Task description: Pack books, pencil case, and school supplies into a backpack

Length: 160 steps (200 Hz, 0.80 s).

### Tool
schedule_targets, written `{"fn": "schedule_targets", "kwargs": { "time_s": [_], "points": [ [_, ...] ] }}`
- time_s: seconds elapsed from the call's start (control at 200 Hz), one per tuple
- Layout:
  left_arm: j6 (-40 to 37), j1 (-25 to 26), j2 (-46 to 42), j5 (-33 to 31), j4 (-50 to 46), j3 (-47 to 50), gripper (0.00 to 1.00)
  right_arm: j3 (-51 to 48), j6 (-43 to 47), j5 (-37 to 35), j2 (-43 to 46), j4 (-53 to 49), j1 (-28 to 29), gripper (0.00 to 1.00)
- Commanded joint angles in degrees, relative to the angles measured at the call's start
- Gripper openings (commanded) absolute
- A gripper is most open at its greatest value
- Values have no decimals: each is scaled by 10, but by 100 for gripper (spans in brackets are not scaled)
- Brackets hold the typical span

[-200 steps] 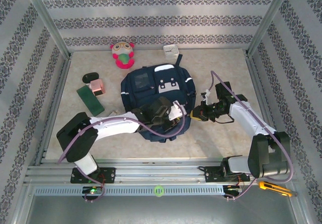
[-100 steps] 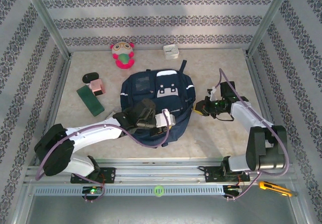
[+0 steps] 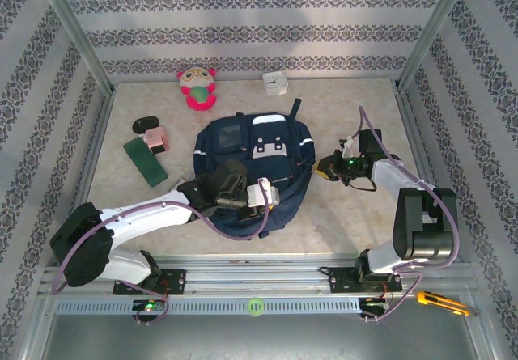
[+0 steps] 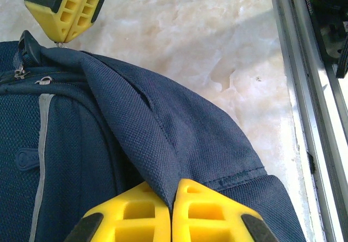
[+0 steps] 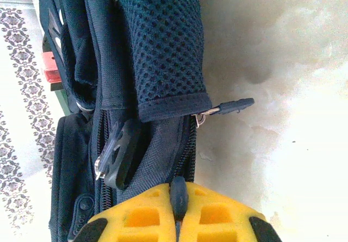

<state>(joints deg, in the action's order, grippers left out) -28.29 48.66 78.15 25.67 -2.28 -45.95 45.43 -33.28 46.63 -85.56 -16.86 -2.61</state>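
Here's the backpack point(image 3: 251, 162), flat in the middle of the table point(image 3: 356, 214), and both arms are on it. The left gripper point(image 4: 172, 190) at the bag's 6 o'clock edge has its yellow fingers pinched together on a fold of navy fabric. Over at 3 o'clock, the right gripper point(image 5: 178, 198) has its fingers squeezed on a dark zipper pull point(image 5: 179, 186).

By the look of it, this is the opening stage: one arm anchors the cloth, the other is set to run the zip. No gaping compartment shows, so I'd call the packing itself not begun. The school supplies lie out at the bag's 9 o'clock, well apart from it: the pink block point(image 3: 156, 139) and, touching it, the dark green flat piece point(image 3: 146, 163). Both have yet to go in.

Around them are a black oval object point(image 3: 146, 123) just past the pink block, a plush toy point(image 3: 197, 87) at 11 o'clock and a small white box point(image 3: 275, 82) at 12. Nothing blocks the zip, though loose straps could snag it.
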Motion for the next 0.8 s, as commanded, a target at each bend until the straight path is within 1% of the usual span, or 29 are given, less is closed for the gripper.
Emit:
{"fn": "schedule_targets", "kwargs": {
  "time_s": [0.0, 0.02, 0.065, 0.105, 0.125, 0.16, 0.2, 0.245, 0.28, 0.355, 0.405, 0.475, 0.56, 0.675, 0.795],
  "points": [
    [-9, 6, -28, 84, -36, 6, 0, -1, 6, -103, 0, 87, -37, 0],
    [-7, 6, -28, 82, -34, 6, 1, -3, 8, -97, 2, 86, -37, 0],
    [-1, 6, -30, 76, -28, 6, 10, -3, 10, -84, 5, 79, -37, 1],
    [7, 6, -34, 66, -22, 6, 24, -3, 12, -79, 11, 63, -36, 10],
    [13, 5, -38, 62, -20, 6, 33, -2, 15, -79, 19, 52, -36, 14],
    [24, 0, -46, 57, -16, 8, 46, -1, 20, -86, 34, 31, -35, 22],
    [40, -10, -57, 57, -11, 11, 56, 0, 28, -99, 58, 6, -34, 30],
    [53, -25, -72, 61, -5, 18, 63, 1, 39, -116, 87, -20, -31, 38],
    [58, -38, -82, 61, -3, 22, 66, 3, 46, -128, 108, -39, -29, 42],
    [42, -62, -92, 50, -16, 24, 68, 10, 65, -140, 146, -63, -24, 47],
    [11, -68, -88, 24, -37, 19, 69, 13, 82, -136, 167, -64, -19, 48],
    [-44, -68, -68, -16, -74, 2, 74, 19, 112, -133, 190, -63, -6, 50],
    [-77, -68, -32, -53, -90, -23, 80, 26, 161, -131, 208, -65, 12, 51],
    [-102, -67, 15, -46, -98, -57, 86, 28, 222, -128, 221, -69, 31, 52],
    [-114, -59, 48, -28, -91, -77, 91, 26, 241, -125, 226, -67, 38, 52]
  ]
}}
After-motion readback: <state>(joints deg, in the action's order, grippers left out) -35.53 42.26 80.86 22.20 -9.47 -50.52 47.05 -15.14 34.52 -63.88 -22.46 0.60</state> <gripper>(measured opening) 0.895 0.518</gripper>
